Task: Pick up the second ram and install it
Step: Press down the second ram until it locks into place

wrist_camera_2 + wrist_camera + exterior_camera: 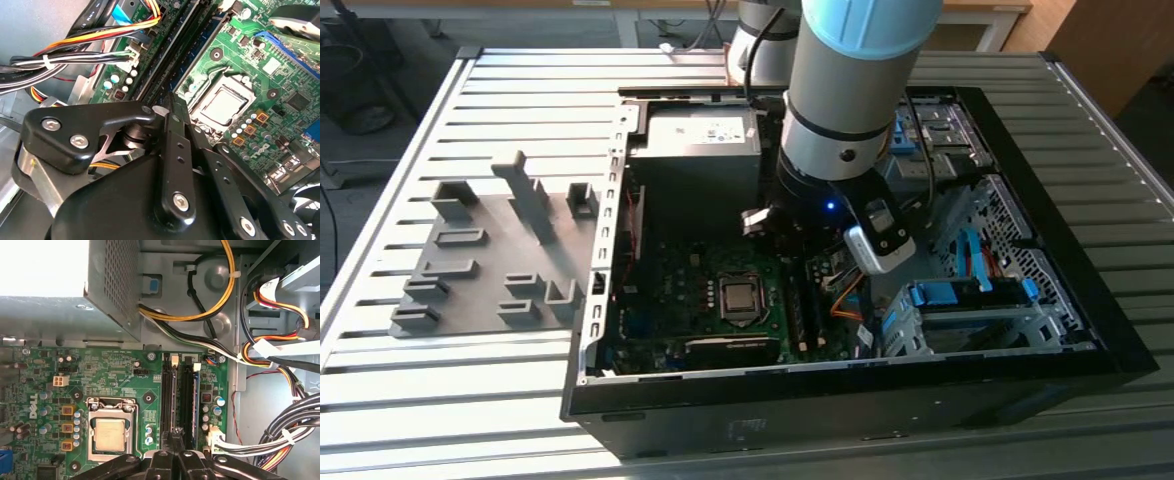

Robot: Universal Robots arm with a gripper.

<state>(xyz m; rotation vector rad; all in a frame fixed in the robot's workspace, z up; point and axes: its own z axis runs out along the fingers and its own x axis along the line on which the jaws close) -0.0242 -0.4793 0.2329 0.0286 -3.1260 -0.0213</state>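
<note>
At the exterior view's left, the gray plastic rack (494,250) stands on the ribbed metal table (400,400). Its blocky slots hold no strips, so the pick-up looks done.

At center, the arm (854,80) reaches down into the open black computer case (854,400). The gripper (176,432) sits low over the green motherboard (680,290), just beside the square, shiny processor socket (110,432).

In both wrist views its matte black fingers (172,107) look pressed together, with no strip visible between them. They rest at the end of the long, dark memory slots (170,390).

A thin blue-green edge runs along the neighbouring slot. I take it to be the second ram (195,390), already standing in place, though I cannot tell if it is fully seated or latched.

Toward the exterior view's right are glossy blue plastic clips (961,290) and bundled cables (280,435).
</note>
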